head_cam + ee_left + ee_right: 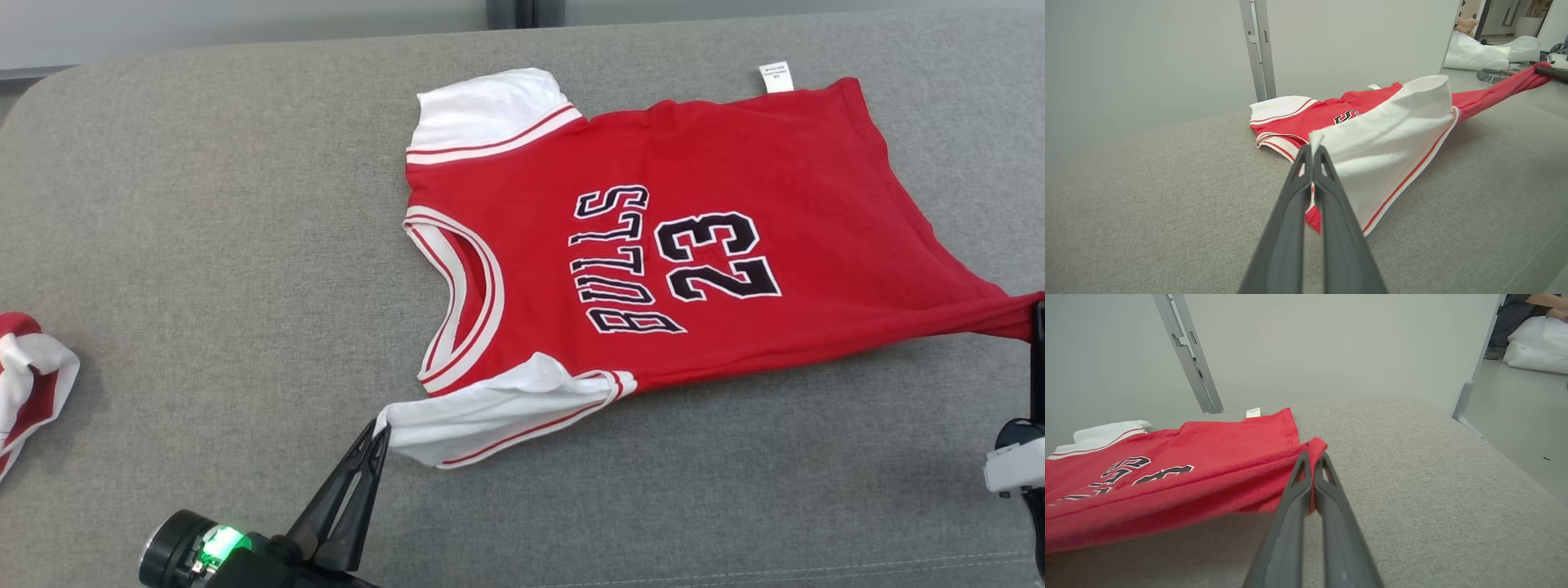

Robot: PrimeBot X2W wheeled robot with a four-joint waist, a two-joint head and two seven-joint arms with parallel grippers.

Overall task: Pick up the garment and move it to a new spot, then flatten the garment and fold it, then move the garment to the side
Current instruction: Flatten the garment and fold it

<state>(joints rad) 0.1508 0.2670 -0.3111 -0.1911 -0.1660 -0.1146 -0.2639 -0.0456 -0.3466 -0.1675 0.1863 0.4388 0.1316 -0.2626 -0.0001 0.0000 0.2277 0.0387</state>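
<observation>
On the grey padded surface [204, 245]: carrying the red garment [735, 163] across its middle and right side; carrying a second cloth [28, 384] at its left edge
Garment: lying front up, mostly spread; showing "BULLS" and "23" sideways in the head view; pointing its neck opening toward the robot's left and its hem toward the right; stretching taut along the near edge between the two grippers
Near sleeve [490, 412]: showing white with red trim; rising well off the surface at its tip, seen from the left wrist
Far sleeve [490, 114]: lying flat at the far left corner of the garment
Label tag [775, 77]: sticking out from the far edge, close to the hem
Left gripper [377, 433]: clenching the tip of the near sleeve; pressing both fingers together with white cloth between them
Right gripper [1039, 310]: clamping the hem corner [1316, 447]; sitting at the right edge of the head view
Hem corner: narrowing into a bunched red tail at the fingertips; hanging well clear of the surface
Second cloth: lying crumpled, red and white, well apart from the garment
Metal post [1257, 49]: standing between pale wall panels behind the surface
White bundle [1539, 343]: lying on the floor beyond the surface's right end
</observation>
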